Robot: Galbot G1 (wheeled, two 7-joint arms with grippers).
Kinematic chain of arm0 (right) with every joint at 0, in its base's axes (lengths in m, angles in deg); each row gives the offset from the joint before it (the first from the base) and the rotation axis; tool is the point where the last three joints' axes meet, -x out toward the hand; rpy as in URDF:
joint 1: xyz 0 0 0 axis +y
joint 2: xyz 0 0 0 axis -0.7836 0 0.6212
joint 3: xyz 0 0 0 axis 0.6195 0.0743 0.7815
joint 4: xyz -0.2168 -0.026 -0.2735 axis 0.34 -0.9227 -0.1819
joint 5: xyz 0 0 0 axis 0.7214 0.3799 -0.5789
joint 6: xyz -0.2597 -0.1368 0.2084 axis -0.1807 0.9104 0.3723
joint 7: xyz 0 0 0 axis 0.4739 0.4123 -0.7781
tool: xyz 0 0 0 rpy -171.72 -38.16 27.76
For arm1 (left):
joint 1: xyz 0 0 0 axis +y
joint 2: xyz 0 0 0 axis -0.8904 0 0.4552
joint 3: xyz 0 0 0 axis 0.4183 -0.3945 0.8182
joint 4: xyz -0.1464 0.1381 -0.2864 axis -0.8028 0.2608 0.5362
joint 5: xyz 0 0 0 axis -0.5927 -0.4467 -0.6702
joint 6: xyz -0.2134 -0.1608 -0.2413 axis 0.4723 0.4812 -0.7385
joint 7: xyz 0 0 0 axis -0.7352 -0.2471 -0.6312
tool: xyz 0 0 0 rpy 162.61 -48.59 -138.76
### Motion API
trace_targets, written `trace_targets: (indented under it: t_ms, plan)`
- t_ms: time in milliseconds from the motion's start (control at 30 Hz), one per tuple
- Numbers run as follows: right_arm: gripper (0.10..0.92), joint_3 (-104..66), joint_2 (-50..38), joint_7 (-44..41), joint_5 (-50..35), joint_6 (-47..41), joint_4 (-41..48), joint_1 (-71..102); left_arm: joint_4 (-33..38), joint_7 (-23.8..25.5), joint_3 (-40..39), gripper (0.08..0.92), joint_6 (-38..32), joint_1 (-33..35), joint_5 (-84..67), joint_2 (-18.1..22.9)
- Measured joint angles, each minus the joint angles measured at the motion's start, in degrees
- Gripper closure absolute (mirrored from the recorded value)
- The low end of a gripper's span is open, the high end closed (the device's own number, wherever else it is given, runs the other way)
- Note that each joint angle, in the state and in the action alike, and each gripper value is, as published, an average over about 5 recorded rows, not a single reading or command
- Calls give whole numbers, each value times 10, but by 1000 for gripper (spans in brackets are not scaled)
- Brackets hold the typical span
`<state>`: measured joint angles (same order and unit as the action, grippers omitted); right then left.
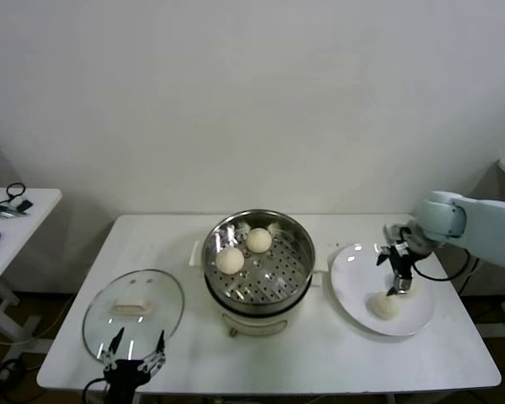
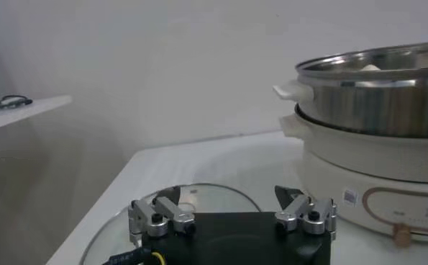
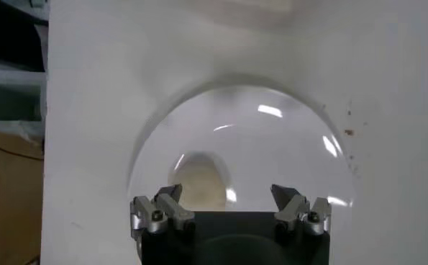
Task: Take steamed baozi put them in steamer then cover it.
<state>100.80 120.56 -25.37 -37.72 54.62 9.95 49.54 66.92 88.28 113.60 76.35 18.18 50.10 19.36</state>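
Only the head view shows the whole white bench (image 1: 320, 353): two steamed baozi (image 1: 230, 260) lie on the perforated tray inside the steamer (image 1: 258, 271), and two more buns lie on the white plate (image 1: 353, 286), just under the right tool (image 1: 396, 282), whose jaws stand open. The right wrist view shows one of these buns near one open finger (image 3: 167, 205), probably not touching. The left tool (image 1: 133, 358) waits open at the near rim of the cover (image 1: 133, 307), which lies flat on the bench beside the steamer (image 2: 372, 122).
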Motion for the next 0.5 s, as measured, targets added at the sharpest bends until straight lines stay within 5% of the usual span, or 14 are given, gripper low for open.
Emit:
trace_targets:
  t_ms: [500]
  plan:
    - [211,-75,8,-1,43,2,48,110,-3,0,2,177,0,2,2,2]
